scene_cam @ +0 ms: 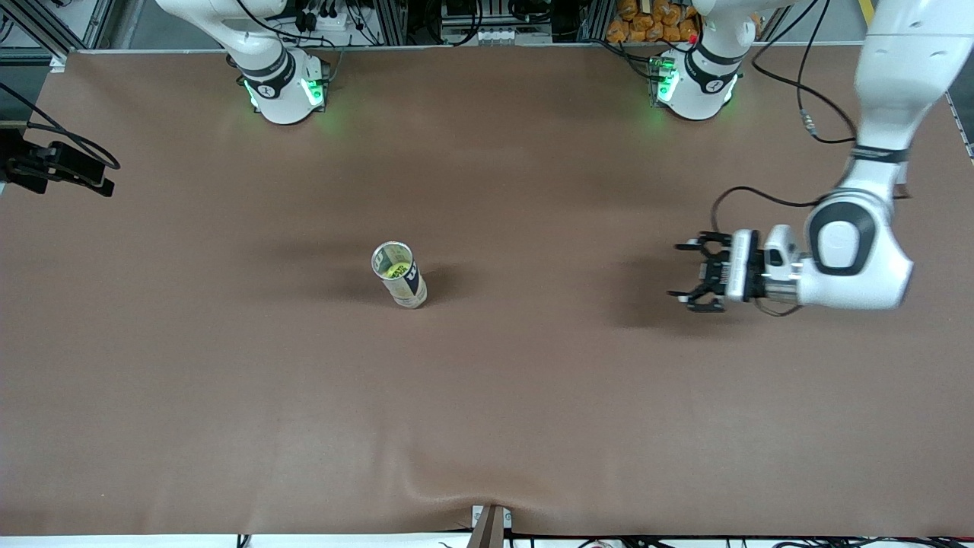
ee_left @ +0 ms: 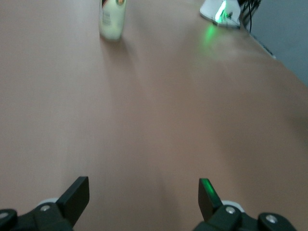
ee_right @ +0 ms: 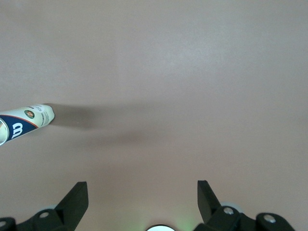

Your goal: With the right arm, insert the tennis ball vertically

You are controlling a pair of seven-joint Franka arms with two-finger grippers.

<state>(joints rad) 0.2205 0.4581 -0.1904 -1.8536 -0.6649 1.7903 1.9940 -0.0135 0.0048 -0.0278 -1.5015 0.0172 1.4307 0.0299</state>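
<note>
An open tennis ball can [scene_cam: 399,275] with a white and dark blue label stands upright near the middle of the brown table. A yellow-green tennis ball [scene_cam: 393,269] shows inside it through the open top. My right gripper [ee_right: 143,195] is open and empty high over bare table, with the can [ee_right: 24,124] at the edge of its wrist view. It is at the left edge of the front view. My left gripper [scene_cam: 689,274] is open and empty, low over the table toward the left arm's end. Its wrist view shows its fingers [ee_left: 144,195] apart and the can [ee_left: 111,19] far off.
The brown mat [scene_cam: 487,396] covers the whole table. The left arm's base [scene_cam: 696,84] stands at the table's edge by the robots. A black gripper sits at the right arm's end. A small bracket [scene_cam: 491,521] sits at the edge nearest the front camera.
</note>
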